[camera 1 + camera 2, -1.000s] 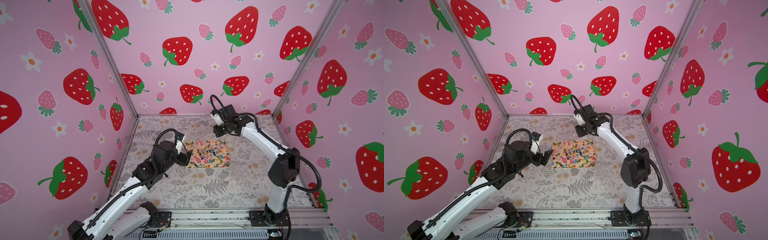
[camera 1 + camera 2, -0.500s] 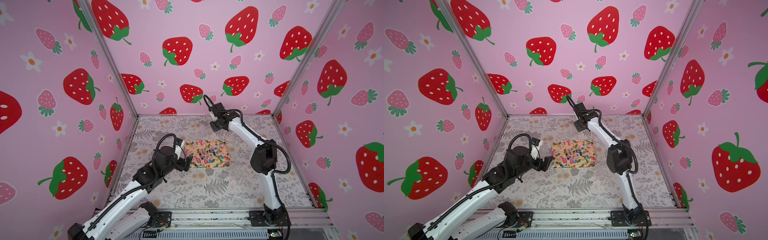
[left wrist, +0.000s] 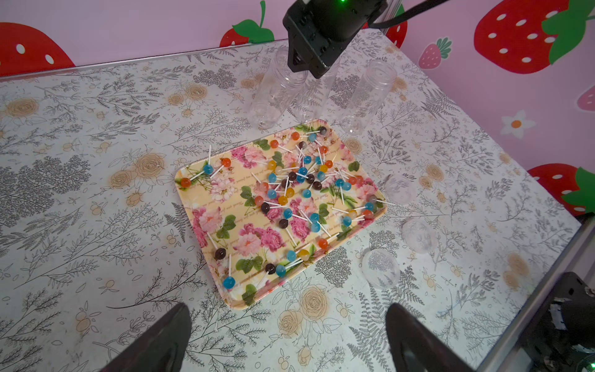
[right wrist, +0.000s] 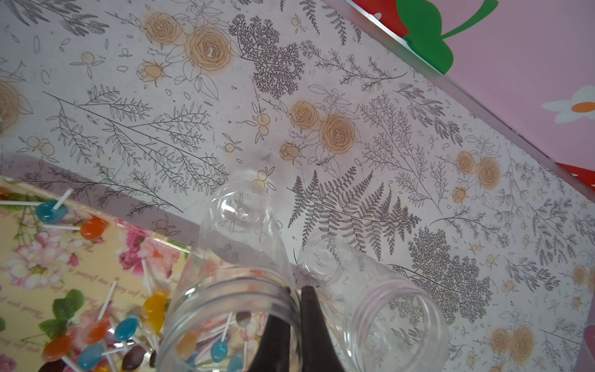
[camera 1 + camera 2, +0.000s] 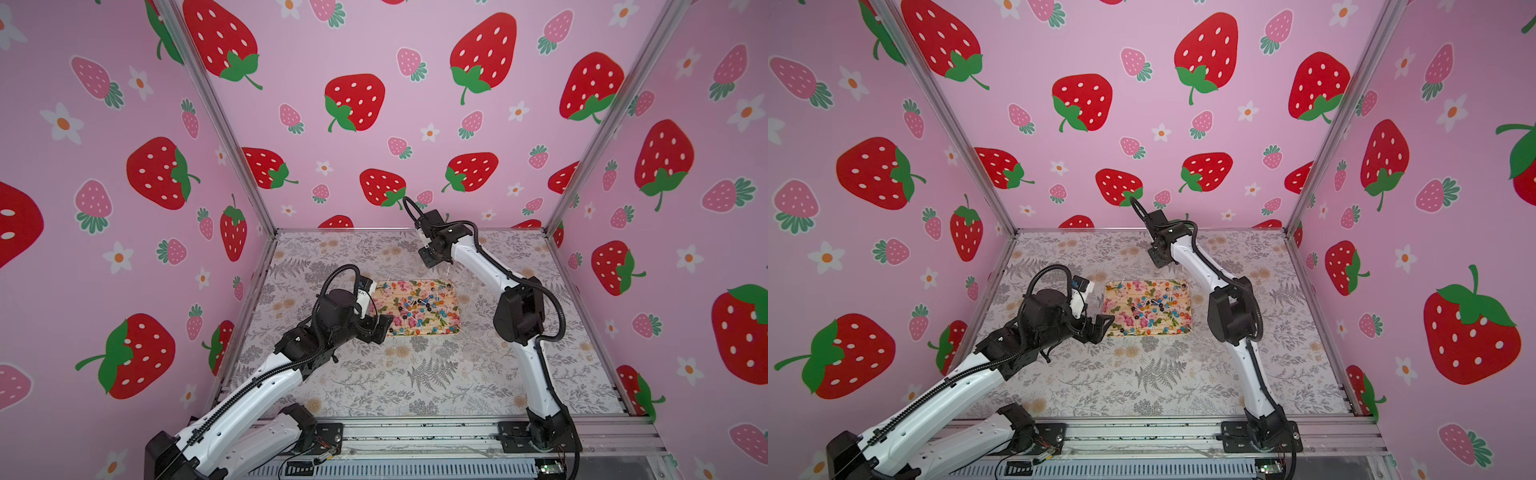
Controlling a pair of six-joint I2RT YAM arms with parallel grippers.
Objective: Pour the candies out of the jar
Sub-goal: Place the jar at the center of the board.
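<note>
Left fingers (image 5: pixel 1100 327) hang spread and empty just beside the tray (image 3: pixel 238 304), where the candies (image 3: pixel 289 193) lie scattered. Right fingers (image 4: pixel 299 338) are pressed together at the rim of an empty clear jar (image 4: pixel 238 257). Whether they pinch it, I cannot tell.

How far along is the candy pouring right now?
It looks finished. The candies lie scattered on the floral tray, and the three clear jars beside it look empty, with their lids off on the table. One jar may still be in hand: the left hand is open and the right hand is shut at its rim. No pouring appears left.
</note>
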